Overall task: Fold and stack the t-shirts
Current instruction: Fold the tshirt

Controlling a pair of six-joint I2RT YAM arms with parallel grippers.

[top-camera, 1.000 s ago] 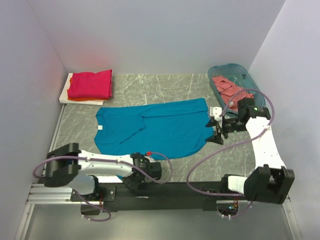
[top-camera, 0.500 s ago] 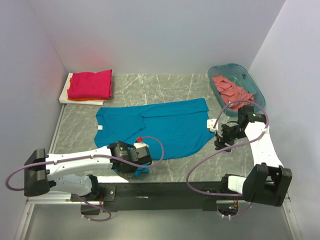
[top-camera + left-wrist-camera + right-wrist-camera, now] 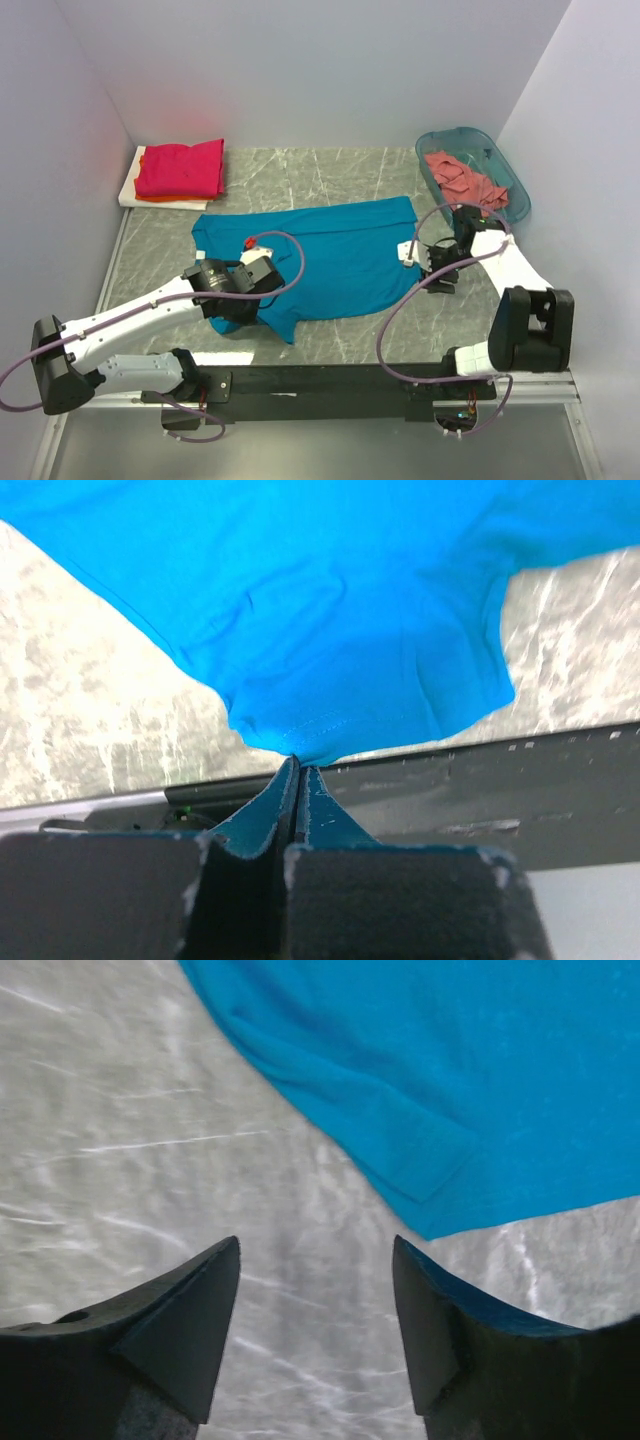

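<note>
1. Left jaws, nearest you: pressed fully together on the near hem of the teal-blue t-shirt [image 3: 330, 610], lifting a pinch of it clear of the desk [image 3: 330, 170]. The cloth drapes from that pinch in a soft peak.
2. Teal-blue t-shirt: spread mid-desk, neck toward the left arm's side, its near-left part raised and doubled over. Expect it to be light, limp and stretchy. It will likely sag and crease wherever you leave it unsupported, so take it at hems and corners, not mid-panel.
3. Right jaws: wide apart, holding nothing, low over bare desk just beside the shirt's right-hand corner and not touching it. That corner looks like your next hold.
4. Basket [image 3: 455, 140], far right: translucent teal, holds one crumpled salmon-pink t-shirt [image 3: 462, 178], not yet folded.
5. White board [image 3: 128, 195], far left: carries a folded magenta-red t-shirt [image 3: 182, 168] on top of an orange t-shirt [image 3: 170, 201], which shows only at the edges.
</note>
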